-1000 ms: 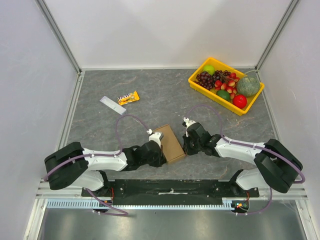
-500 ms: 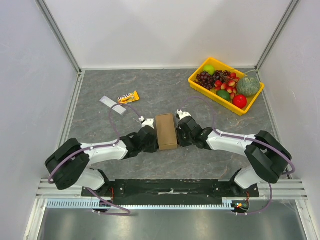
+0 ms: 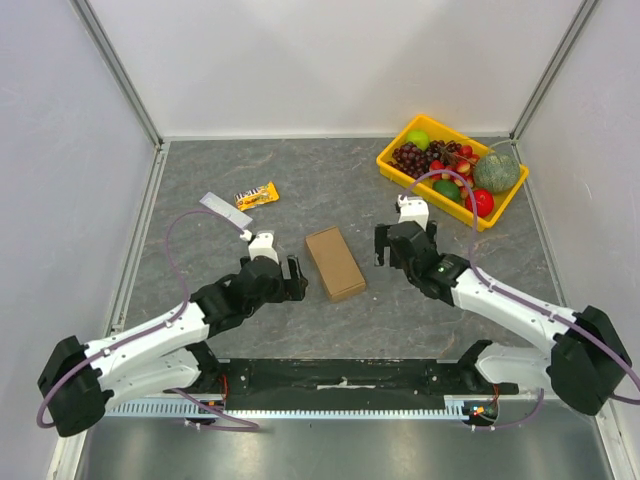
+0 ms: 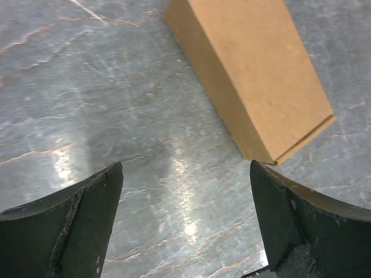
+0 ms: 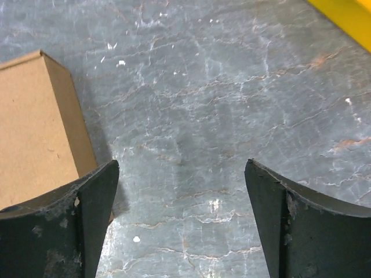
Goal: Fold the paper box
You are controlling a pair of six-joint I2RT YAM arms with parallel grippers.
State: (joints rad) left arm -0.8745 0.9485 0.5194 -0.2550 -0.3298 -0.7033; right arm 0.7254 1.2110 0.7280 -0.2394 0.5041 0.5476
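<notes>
The paper box (image 3: 335,262) is a closed brown cardboard carton lying flat on the grey table between my two grippers, its long axis tilted slightly. My left gripper (image 3: 298,278) is just left of it, open, not touching it. In the left wrist view the paper box (image 4: 255,75) lies ahead and to the right of the open left gripper (image 4: 185,174), with bare table between the jaws. My right gripper (image 3: 381,248) stands open a short way right of the box. The right wrist view has the paper box (image 5: 35,127) at the left edge, beside the empty right gripper (image 5: 181,168).
A yellow tray (image 3: 395,165) of fruit sits at the back right; its corner (image 5: 348,11) shows in the right wrist view. A snack wrapper (image 3: 256,195) and a white strip (image 3: 224,210) lie at the back left. Walls enclose the table on three sides.
Both grippers were shut against the box's two sides, then opened and drew back outward. The box now lies free on the table.
</notes>
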